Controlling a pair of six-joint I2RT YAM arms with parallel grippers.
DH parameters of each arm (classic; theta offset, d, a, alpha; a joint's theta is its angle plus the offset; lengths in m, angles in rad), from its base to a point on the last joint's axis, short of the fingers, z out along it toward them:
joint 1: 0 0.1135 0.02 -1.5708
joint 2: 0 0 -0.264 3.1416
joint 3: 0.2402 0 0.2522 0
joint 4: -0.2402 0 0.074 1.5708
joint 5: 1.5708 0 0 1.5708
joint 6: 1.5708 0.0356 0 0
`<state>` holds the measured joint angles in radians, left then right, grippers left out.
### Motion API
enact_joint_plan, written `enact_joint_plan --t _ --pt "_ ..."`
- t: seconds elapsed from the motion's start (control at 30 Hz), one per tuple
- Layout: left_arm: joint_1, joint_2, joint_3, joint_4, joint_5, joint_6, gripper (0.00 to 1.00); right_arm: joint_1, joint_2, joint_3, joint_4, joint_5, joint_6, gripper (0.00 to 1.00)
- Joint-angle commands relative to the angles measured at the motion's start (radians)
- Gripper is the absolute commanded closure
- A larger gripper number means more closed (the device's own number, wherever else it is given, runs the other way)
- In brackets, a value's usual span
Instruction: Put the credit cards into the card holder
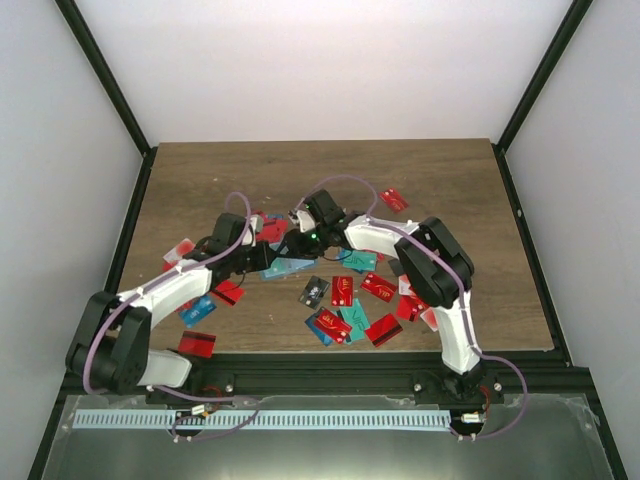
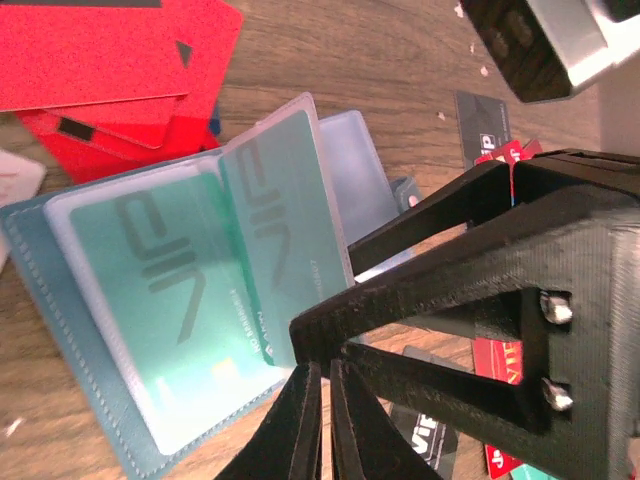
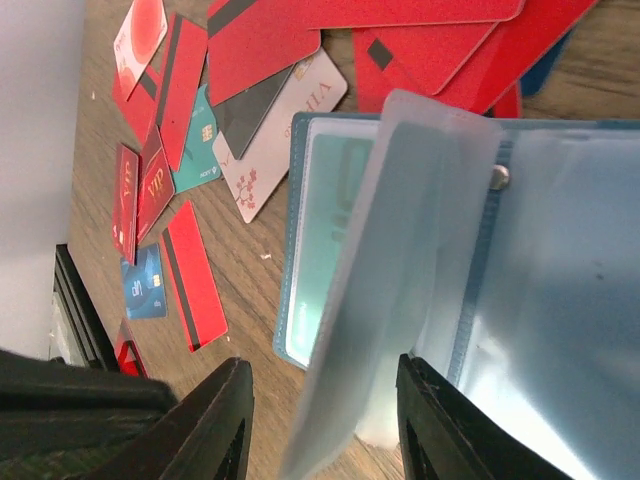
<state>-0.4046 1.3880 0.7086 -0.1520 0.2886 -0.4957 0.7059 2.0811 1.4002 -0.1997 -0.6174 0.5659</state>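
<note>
The teal card holder (image 1: 290, 267) lies open on the wooden table, its clear sleeves fanned out. In the left wrist view the holder (image 2: 60, 300) has teal cards (image 2: 270, 240) inside its sleeves. My left gripper (image 2: 322, 400) is shut, its tips by the lower corner of a sleeved card; nothing shows between them. My right gripper (image 3: 330, 420) is open, with a raised clear sleeve (image 3: 400, 260) of the holder (image 3: 290, 250) standing between its fingers. Both grippers, left (image 1: 270, 256) and right (image 1: 299, 243), meet over the holder. Loose credit cards (image 1: 343, 291) lie around it.
Red, teal and black cards (image 1: 352, 322) are scattered in front of the right arm. Single red cards lie at the near left (image 1: 197, 343) and far right (image 1: 393, 199). A red pile (image 3: 300, 30) sits beside the holder. Black frame posts bound the table.
</note>
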Motion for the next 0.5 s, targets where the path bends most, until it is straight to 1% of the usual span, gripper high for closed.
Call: enact_joint_plan --t 0.0,0.27,0.47 --pt "0.026 -0.086 -0.065 -0.010 -0.030 -0.015 0.93 0.037 0.044 0.074 -0.044 0.040 0.005 0.58" --pt "0.065 -0.202 -0.155 -0.020 -0.051 -0.019 0.93 0.080 0.105 0.178 -0.099 0.083 0.001 0.57" --pt "0.090 -0.237 -0.188 -0.011 -0.068 -0.019 0.92 0.083 0.116 0.241 -0.131 0.109 -0.016 0.54"
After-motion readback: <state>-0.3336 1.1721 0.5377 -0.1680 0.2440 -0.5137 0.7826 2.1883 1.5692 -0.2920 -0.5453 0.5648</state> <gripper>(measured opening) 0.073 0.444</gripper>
